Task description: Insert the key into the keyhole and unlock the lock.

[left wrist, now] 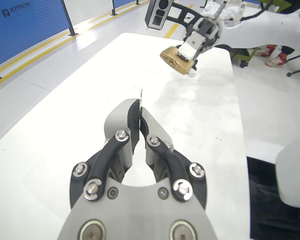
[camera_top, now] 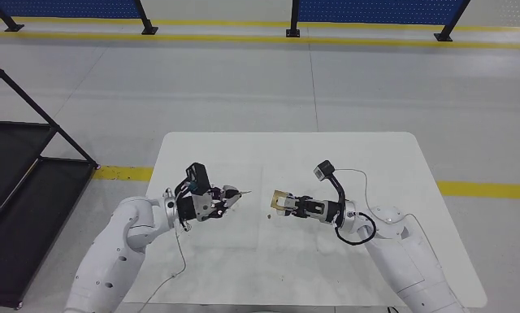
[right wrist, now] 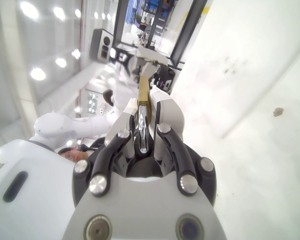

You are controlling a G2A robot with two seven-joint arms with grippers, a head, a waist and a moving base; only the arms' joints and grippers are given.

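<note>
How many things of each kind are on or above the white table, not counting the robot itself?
Key: 1, pinched in the left gripper
Padlock: 1, brass, held in the right gripper
Small scrap: 1, lying on the table
Total: 3

We count one key (left wrist: 141,98), thin and silver. We count one lock (left wrist: 176,62), gold in colour. We count two claws, the left claw (left wrist: 140,109) and the right claw (right wrist: 142,106). We count one white counter (camera_top: 325,158) under them all.
</note>
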